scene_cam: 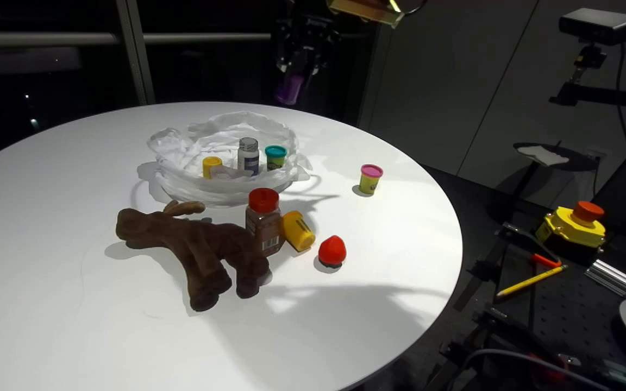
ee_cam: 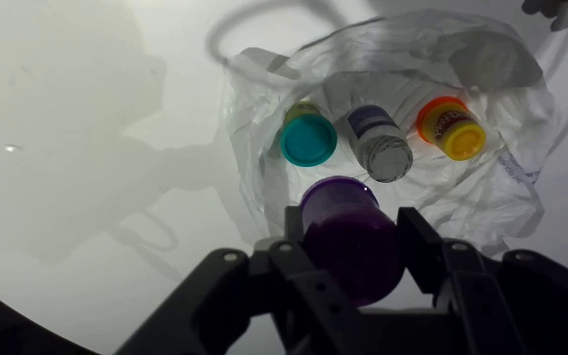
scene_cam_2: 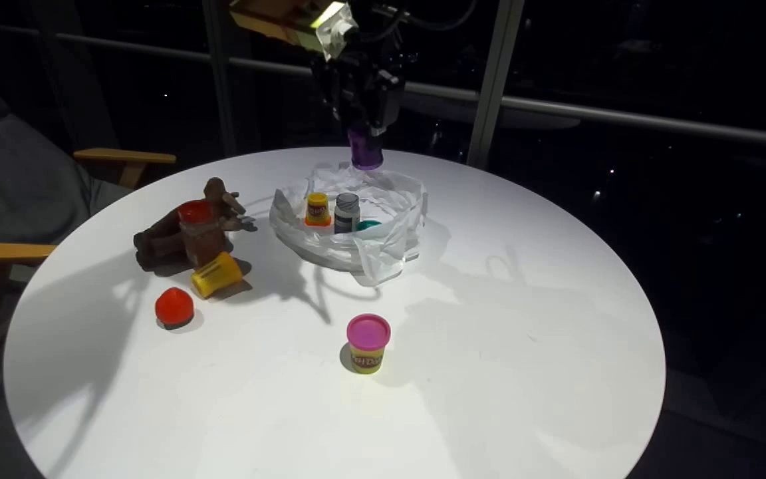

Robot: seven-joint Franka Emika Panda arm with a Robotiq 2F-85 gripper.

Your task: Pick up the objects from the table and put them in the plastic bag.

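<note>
My gripper (ee_cam: 350, 217) is shut on a purple container (ee_cam: 350, 256), which also shows in both exterior views (scene_cam: 289, 89) (scene_cam_2: 366, 154). It holds the container above the table, near the rim of the white plastic bag (scene_cam: 204, 187). The bag lies open; in it stand a teal-lidded can (ee_cam: 308, 140), a white bottle with a grey cap (ee_cam: 387, 158) and a yellow can (ee_cam: 454, 130). On the table outside it are a pink-lidded can (scene_cam_2: 367, 342), a red strawberry-like toy (scene_cam: 332, 251), a tipped yellow can (scene_cam: 298, 231), a red-lidded jar (scene_cam: 264, 222) and a brown plush toy (scene_cam: 199, 244).
The round white table (scene_cam_2: 522, 372) carries everything. The jar touches or nearly touches the plush and the tipped yellow can. A chair (scene_cam_2: 17, 173) stands beside the table. A yellow box with a red button (scene_cam: 574, 228) lies off the table.
</note>
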